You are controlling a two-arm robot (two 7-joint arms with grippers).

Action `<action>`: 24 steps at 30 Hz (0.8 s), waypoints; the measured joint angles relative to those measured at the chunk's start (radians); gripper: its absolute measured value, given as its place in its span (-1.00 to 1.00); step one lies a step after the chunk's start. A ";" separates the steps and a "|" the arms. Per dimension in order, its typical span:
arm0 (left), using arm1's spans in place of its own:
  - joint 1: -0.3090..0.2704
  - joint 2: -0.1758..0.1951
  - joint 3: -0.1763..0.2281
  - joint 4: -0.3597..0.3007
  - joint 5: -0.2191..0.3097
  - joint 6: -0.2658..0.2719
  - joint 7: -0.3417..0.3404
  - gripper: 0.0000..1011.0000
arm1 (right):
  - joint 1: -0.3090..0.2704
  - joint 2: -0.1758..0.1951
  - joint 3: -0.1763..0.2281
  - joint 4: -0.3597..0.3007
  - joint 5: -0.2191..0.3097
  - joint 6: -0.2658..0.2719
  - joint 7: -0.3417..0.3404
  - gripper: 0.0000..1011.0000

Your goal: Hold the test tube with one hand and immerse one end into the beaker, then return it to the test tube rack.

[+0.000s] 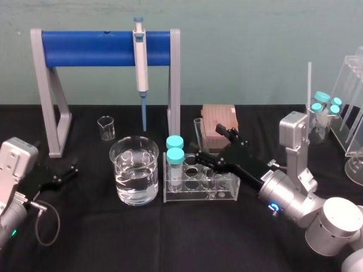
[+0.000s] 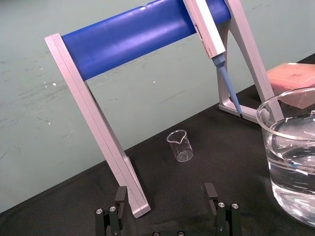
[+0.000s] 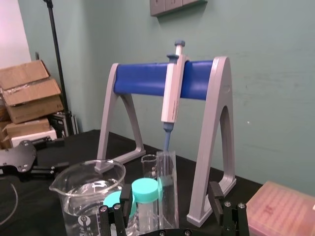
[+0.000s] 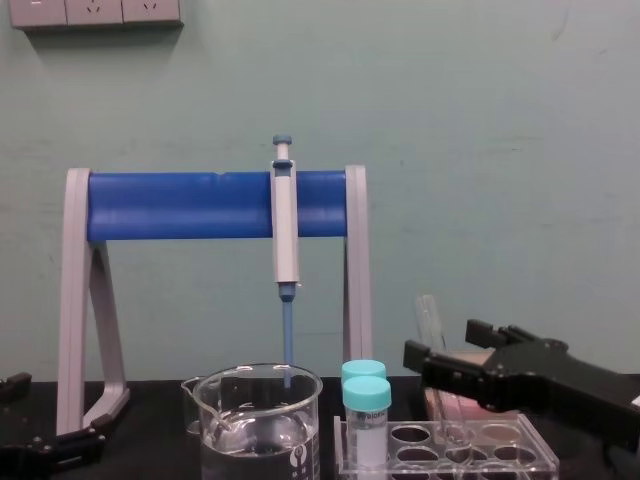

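The test tube [image 1: 198, 130] stands slightly tilted in a back hole of the clear test tube rack [image 1: 227, 195], its open mouth up. My right gripper [image 1: 214, 146] is open around the tube's upper part, one finger on each side and neither touching the glass. In the right wrist view the test tube [image 3: 166, 182] rises between the spread fingers. The chest view shows the test tube [image 4: 430, 325] leaning just ahead of the right gripper [image 4: 445, 345]. The water-filled beaker [image 1: 135, 170] sits left of the rack. My left gripper [image 1: 57, 173] rests open at the table's left.
Two teal-capped vials [image 1: 174, 156] stand at the rack's left end. A pink box [image 1: 218, 122] lies behind the rack. A pipette [image 1: 140, 68] hangs from the blue-barred stand [image 1: 108, 48], with a small beaker [image 1: 106, 127] to the left of its tip. More vials [image 1: 326, 107] stand at the far right.
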 joint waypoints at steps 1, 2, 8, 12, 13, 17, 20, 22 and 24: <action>0.000 0.000 0.000 0.000 0.000 0.000 0.000 0.98 | -0.002 0.002 0.002 -0.006 0.003 0.001 0.000 0.98; 0.000 0.000 0.000 0.000 0.000 0.000 0.000 0.98 | -0.006 0.006 0.007 -0.022 0.007 0.002 0.000 0.98; 0.000 0.000 0.000 0.000 0.000 0.000 0.000 0.98 | -0.034 0.028 0.050 -0.113 0.027 -0.008 -0.026 0.98; 0.000 0.000 0.000 0.000 0.000 0.000 0.000 0.98 | -0.073 0.054 0.113 -0.183 0.029 -0.027 -0.082 0.98; 0.000 0.000 0.000 0.000 0.000 0.000 0.000 0.98 | -0.079 0.057 0.123 -0.189 0.025 -0.028 -0.095 0.98; 0.000 0.000 0.000 0.000 0.000 0.000 0.000 0.98 | -0.109 0.070 0.169 -0.199 -0.004 -0.020 -0.156 0.98; 0.000 0.000 0.000 0.000 0.000 0.000 0.000 0.98 | -0.129 0.070 0.191 -0.195 -0.027 0.001 -0.201 0.98; 0.000 0.000 0.000 0.000 0.000 0.000 0.000 0.98 | -0.141 0.061 0.200 -0.183 -0.042 0.025 -0.231 0.98; 0.000 0.000 0.000 0.000 0.000 0.000 0.000 0.98 | -0.146 0.050 0.204 -0.167 -0.053 0.058 -0.255 0.98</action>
